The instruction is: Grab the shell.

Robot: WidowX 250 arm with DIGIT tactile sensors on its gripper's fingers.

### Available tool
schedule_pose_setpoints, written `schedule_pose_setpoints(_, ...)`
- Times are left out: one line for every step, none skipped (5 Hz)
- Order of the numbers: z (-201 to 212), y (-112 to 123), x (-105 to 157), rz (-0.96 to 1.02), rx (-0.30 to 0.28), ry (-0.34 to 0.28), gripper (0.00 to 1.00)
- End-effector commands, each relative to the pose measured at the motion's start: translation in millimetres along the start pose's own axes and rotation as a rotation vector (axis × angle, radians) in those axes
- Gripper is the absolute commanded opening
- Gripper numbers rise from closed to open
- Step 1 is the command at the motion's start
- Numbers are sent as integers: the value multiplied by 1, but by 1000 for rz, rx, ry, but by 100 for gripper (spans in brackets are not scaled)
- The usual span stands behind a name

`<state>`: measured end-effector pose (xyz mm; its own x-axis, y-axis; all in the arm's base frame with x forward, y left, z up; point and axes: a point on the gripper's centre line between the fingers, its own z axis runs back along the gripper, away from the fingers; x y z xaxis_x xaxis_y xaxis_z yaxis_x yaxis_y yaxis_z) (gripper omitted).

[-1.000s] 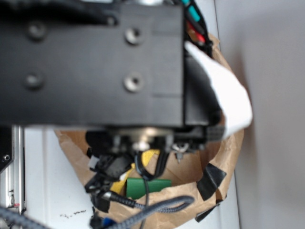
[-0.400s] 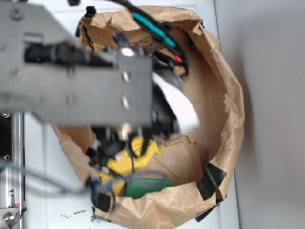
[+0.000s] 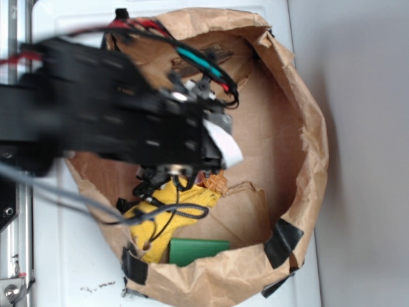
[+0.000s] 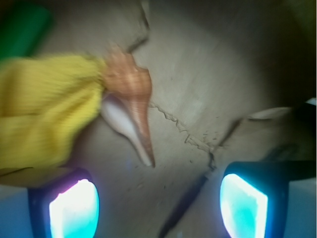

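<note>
The work area is a crumpled brown paper bag (image 3: 307,128) with a rolled-down rim, patched at the rim with black tape, standing open on a white surface beside a grey wall. Its floor is creased brown paper with tears and folds.

The small elongated spiral sea shell (image 4: 131,101), glossy orange-tan with a pale pinkish opening, lies on the bag floor. In the wrist view, its broad spiral end touches a yellow ribbed cloth (image 4: 44,109) at the upper left. Its long pointed tip runs down and slightly right, ending between the two fingertips but nearer the left-hand one.

The black gripper (image 4: 158,201) stands released, with both glowing pads (image 4: 74,208) spread wide apart and nothing between them. The shell is ahead of the jaws and offset to the left of their midline. Its long axis runs roughly along the approach direction, so the jaws would close across its narrow width.

A green rectangular block (image 3: 199,251) lies near the bag's lower rim, well apart from the shell. In the exterior view the shell shows only as an orange patch (image 3: 216,182) just beside the gripper body.

Judgement: the surface looks smooth and hard, and the taper may slip out of a grip near the tip. A shift left and forward toward the thicker body appears necessary.
</note>
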<state>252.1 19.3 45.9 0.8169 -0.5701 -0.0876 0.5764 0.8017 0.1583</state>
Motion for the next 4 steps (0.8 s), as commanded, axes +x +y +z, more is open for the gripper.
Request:
schedule_pose_setpoints(2, 7, 58, -44, 111, -31, 100)
schedule_pose_setpoints(9, 9, 62, -84, 67, -61, 100)
schedule_pose_setpoints(21, 4, 57, -160, 19, -96, 100)
schedule_pose_setpoints(30, 2, 54, -163, -5, -113, 100)
